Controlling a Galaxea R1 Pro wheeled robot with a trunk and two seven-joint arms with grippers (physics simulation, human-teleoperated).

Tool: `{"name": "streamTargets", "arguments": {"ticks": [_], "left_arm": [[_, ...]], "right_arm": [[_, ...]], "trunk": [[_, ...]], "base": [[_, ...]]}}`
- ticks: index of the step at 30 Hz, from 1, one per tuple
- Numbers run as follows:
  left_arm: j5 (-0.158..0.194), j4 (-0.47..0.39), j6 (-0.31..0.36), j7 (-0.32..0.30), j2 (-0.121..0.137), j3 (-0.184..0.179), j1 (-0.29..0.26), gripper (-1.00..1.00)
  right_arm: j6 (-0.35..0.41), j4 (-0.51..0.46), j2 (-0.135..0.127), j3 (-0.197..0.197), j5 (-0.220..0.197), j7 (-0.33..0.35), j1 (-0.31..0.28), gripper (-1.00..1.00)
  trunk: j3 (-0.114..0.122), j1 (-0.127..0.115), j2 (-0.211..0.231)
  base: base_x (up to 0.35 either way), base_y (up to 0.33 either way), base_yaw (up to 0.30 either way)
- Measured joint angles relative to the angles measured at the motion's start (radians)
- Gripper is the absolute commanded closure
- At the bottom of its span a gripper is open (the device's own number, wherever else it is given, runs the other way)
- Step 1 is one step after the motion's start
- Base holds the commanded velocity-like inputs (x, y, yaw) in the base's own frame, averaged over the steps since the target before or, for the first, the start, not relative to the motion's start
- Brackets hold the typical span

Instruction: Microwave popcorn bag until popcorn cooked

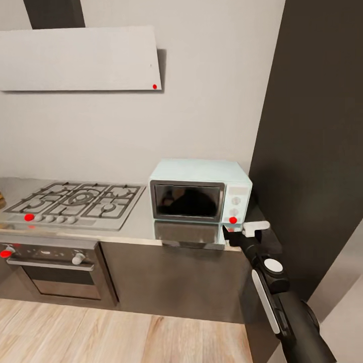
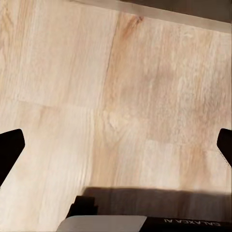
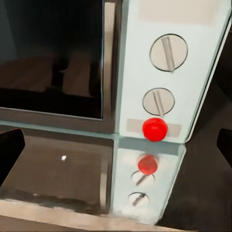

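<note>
The pale-blue microwave point(image 1: 200, 190) stands on the grey countertop point(image 1: 137, 223) with its dark glass door point(image 3: 53, 53) shut. Its control strip carries two round knobs point(image 3: 168, 53) and a red button point(image 3: 154, 129) at the bottom. My right gripper point(image 1: 241, 230) hovers open just in front of that red button point(image 1: 233, 220), with nothing between its fingers. In the right wrist view the right gripper point(image 3: 116, 150) has its fingertips wide apart, facing the control strip. My left gripper point(image 2: 116, 150) hangs open over the wood floor point(image 2: 116, 96). The popcorn bag is out of view.
A steel gas hob point(image 1: 75, 201) with black grates lies left of the microwave, above an oven point(image 1: 50, 267). A tall dark cabinet point(image 1: 312, 151) rises right beside the microwave. A pale range hood point(image 1: 80, 58) hangs on the wall. Pale wood floor point(image 1: 101, 333) lies below.
</note>
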Motion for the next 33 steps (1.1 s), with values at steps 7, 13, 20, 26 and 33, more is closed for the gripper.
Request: {"name": "streamTargets", "arguments": {"ticks": [7,13,20,26,33], "left_arm": [[-0.005,0.000,-0.004,-0.002,-0.001,-0.006,0.020,-1.00],[-0.004,0.000,-0.005,-0.003,-0.001,-0.004,0.020,-1.00],[-0.003,0.000,-0.005,0.000,-0.001,-0.003,0.021,-1.00],[0.000,0.000,-0.008,0.000,0.001,0.001,0.050,-1.00],[-0.004,0.000,-0.012,-0.001,-0.001,-0.005,0.058,-1.00]], "right_arm": [[0.000,-0.016,-0.002,0.000,0.000,0.000,0.001,-1.00],[0.000,-0.017,-0.004,-0.001,0.000,-0.001,0.002,-1.00],[0.001,-0.016,0.001,-0.001,0.000,0.000,0.000,-1.00],[0.001,-0.015,0.002,0.000,-0.002,0.001,0.000,-1.00],[0.001,-0.015,-0.008,-0.001,-0.001,0.001,0.000,-1.00]], "trunk": [[0.000,0.001,0.000],[0.000,0.000,0.000],[0.000,0.001,0.000],[0.000,0.001,0.000],[0.000,0.001,0.000]], "base": [[0.144,0.000,0.000],[0.287,0.000,0.000],[0.052,0.000,0.000],[0.032,0.044,0.000],[0.103,0.111,0.000]]}}
